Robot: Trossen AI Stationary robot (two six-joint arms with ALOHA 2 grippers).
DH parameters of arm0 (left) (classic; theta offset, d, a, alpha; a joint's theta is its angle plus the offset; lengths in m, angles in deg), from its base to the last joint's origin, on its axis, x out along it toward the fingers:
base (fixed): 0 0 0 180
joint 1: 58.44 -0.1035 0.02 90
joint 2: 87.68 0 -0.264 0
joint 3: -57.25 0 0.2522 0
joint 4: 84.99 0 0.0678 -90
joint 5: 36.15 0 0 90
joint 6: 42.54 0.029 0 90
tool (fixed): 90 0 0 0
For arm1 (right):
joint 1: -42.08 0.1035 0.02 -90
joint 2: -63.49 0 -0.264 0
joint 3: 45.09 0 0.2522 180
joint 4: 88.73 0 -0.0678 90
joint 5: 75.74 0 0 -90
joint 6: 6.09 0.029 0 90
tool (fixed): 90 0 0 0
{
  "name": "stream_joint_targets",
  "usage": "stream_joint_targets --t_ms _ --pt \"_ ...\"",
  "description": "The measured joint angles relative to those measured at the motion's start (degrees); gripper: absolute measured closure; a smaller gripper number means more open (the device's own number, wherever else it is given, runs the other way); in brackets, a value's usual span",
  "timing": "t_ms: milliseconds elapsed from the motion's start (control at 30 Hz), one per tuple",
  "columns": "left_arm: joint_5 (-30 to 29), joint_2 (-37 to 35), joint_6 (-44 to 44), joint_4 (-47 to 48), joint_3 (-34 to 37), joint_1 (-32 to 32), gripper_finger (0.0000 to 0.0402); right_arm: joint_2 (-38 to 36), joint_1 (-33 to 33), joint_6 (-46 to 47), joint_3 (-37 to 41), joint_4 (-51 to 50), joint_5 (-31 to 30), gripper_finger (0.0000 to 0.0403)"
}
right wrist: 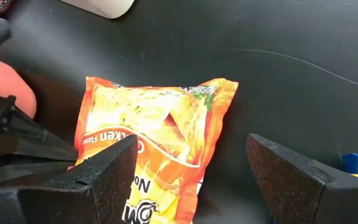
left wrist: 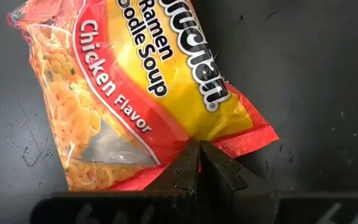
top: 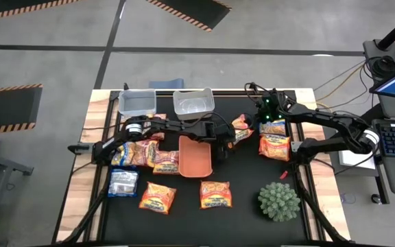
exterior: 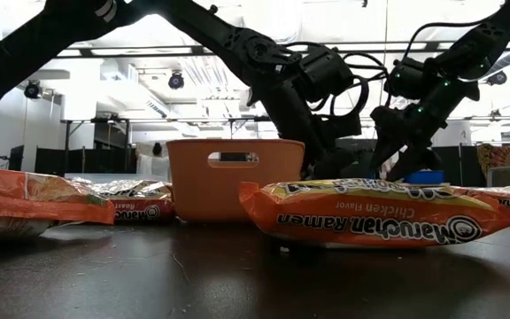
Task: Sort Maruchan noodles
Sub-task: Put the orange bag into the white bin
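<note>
Pinched at its crimped corner by the shut left gripper point(left wrist: 199, 163), a chicken-flavor Maruchan packet point(left wrist: 142, 93) lies on the black mat just beside the orange tray point(top: 195, 156). So thin a hold could slip or tear the seal when lifted. Farther off, the right gripper point(right wrist: 191, 171) hangs wide open over the same packet, holding nothing; both arms crowd here and could collide.

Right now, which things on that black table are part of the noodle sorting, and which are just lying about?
Part of the job:
- crinkly orange-and-yellow chicken ramen packet, pinched by the left gripper
- orange packets lying loose
- pale silvery-blue packet
- open right gripper

Lying about:
- spiky green plant ball
</note>
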Motion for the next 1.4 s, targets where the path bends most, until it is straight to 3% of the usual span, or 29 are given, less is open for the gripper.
stream_joint_targets --t_ms 367,1400 --pt "0.07 -0.66 0.47 0.38 -3.71 0.48 0.0402 0.02 0.0 -1.5 0.1 0.04 -0.13 0.0113" --pt "0.0 1.73 -0.97 1.85 -2.56 -0.63 0.0402 0.04 0.0 -1.9 1.71 2.08 1.3 0.0113"
